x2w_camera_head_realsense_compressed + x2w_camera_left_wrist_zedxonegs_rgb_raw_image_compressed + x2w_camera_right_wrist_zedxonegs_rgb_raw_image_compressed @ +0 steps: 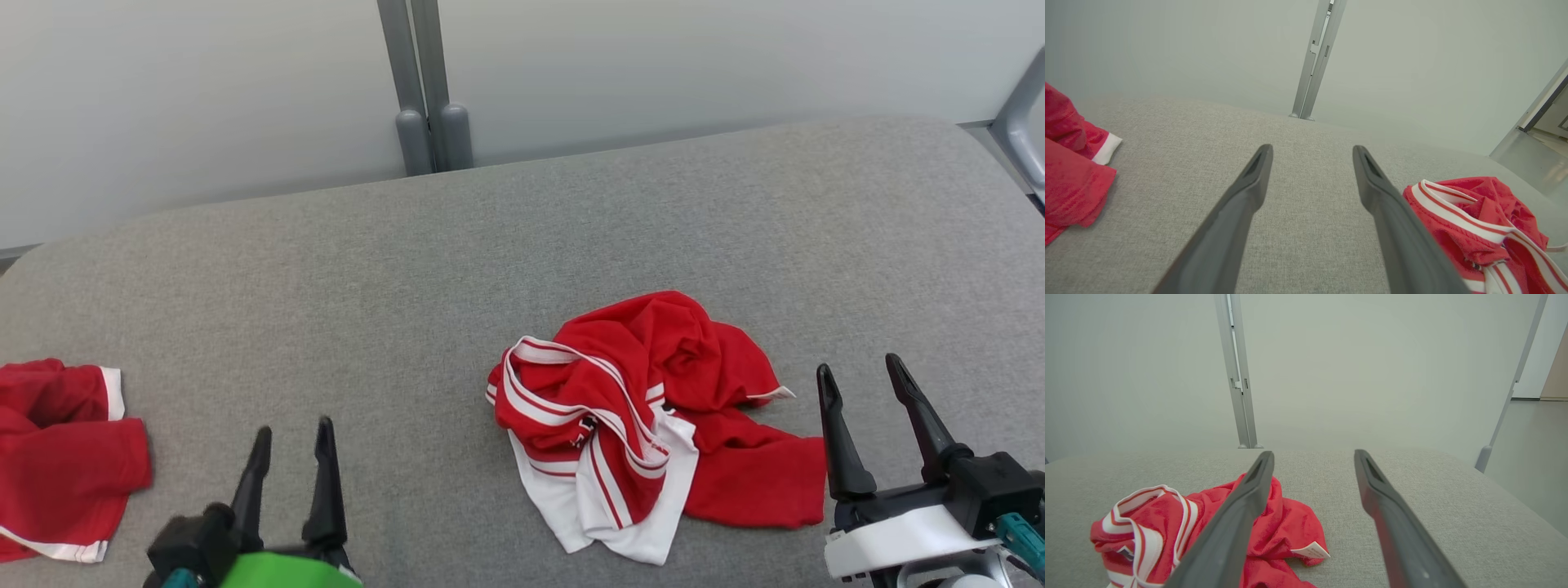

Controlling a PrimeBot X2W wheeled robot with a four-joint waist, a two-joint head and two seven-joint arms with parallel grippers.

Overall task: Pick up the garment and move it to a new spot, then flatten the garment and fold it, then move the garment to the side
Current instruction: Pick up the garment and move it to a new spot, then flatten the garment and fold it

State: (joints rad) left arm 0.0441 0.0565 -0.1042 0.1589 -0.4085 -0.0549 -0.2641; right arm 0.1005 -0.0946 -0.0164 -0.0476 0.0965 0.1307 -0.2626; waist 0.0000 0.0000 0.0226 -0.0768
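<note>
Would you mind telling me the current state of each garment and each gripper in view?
Red and white garment: crumpled in a heap on the table, not held.
Red garment: lying fairly flat at the left edge, partly out of frame, not held.
Left gripper: open, empty, between the two garments.
Right gripper: open, empty, just right of the crumpled heap.

Red garment (653, 408) w/ white stripes, grey table (490, 245)
</note>
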